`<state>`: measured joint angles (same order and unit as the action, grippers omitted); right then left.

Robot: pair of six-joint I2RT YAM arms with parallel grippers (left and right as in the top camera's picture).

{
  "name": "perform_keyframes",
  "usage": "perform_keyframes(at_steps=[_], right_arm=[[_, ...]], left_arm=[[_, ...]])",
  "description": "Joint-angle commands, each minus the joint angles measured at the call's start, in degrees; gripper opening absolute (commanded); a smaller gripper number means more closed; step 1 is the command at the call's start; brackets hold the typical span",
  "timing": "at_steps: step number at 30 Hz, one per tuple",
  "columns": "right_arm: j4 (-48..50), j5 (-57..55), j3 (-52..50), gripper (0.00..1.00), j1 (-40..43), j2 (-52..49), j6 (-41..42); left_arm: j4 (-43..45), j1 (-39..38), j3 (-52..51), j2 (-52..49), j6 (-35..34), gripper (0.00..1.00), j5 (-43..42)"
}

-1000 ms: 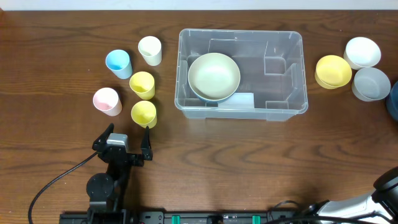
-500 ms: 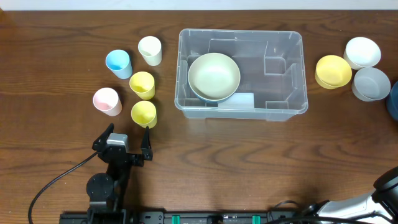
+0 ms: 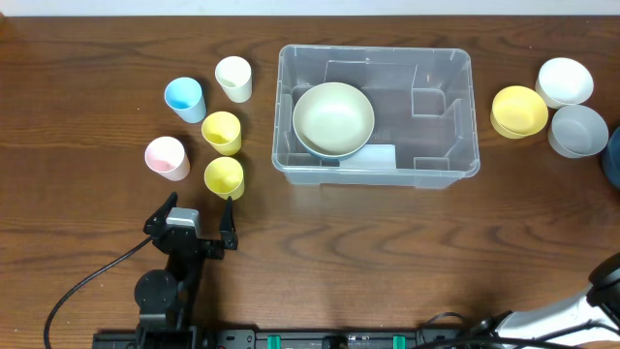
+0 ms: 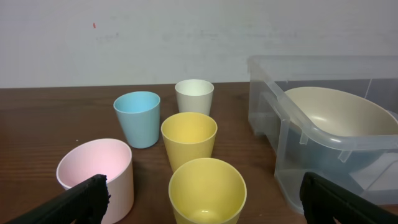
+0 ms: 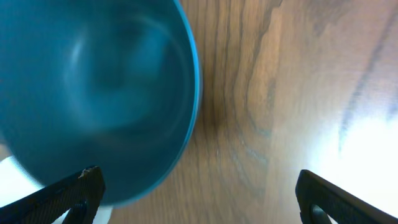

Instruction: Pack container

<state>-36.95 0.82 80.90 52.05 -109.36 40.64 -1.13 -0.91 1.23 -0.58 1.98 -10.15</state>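
Note:
The container (image 3: pixel 461 116), a large clear plastic bin, stands at the middle back of the table with a cream bowl (image 3: pixel 333 118) in its left half. My left gripper (image 3: pixel 197 213) is open near the front edge, just in front of a yellow cup (image 3: pixel 224 176). In the left wrist view that yellow cup (image 4: pixel 207 190) stands between my open left gripper (image 4: pixel 202 208) fingers, untouched, and the container (image 4: pixel 267 106) is to the right. My right gripper (image 5: pixel 199 205) is open over bare wood, with a blue bowl (image 5: pixel 93 87) close at its upper left.
Left of the bin stand a second yellow cup (image 3: pixel 221 132), a pink cup (image 3: pixel 166 157), a light blue cup (image 3: pixel 183 98) and a cream cup (image 3: pixel 233 78). To its right are a yellow bowl (image 3: pixel 519 111), a white bowl (image 3: pixel 565 80) and a grey bowl (image 3: pixel 578 130).
The bit of the right arm at the bottom right corner has shifted slightly toward the frame's edge. The left arm, cups and bowls have not moved.

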Motion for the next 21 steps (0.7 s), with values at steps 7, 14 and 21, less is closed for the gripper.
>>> perform_keyframes(at_steps=[7,14,21], right_arm=[[3.10,-2.32,-0.24,0.99,-0.26,-2.97,1.29],[3.34,-2.32,-0.24,0.99,-0.20,-6.21,1.29],[3.54,-2.38,-0.24,0.94,0.00,-7.61,1.27]], left_arm=[[-1.86,0.24,-1.01,0.35,0.79,0.98,-0.83],[-1.86,0.24,-1.01,0.35,0.79,0.98,-0.83],[-1.86,0.24,-1.01,0.35,0.79,0.98,-0.83]])
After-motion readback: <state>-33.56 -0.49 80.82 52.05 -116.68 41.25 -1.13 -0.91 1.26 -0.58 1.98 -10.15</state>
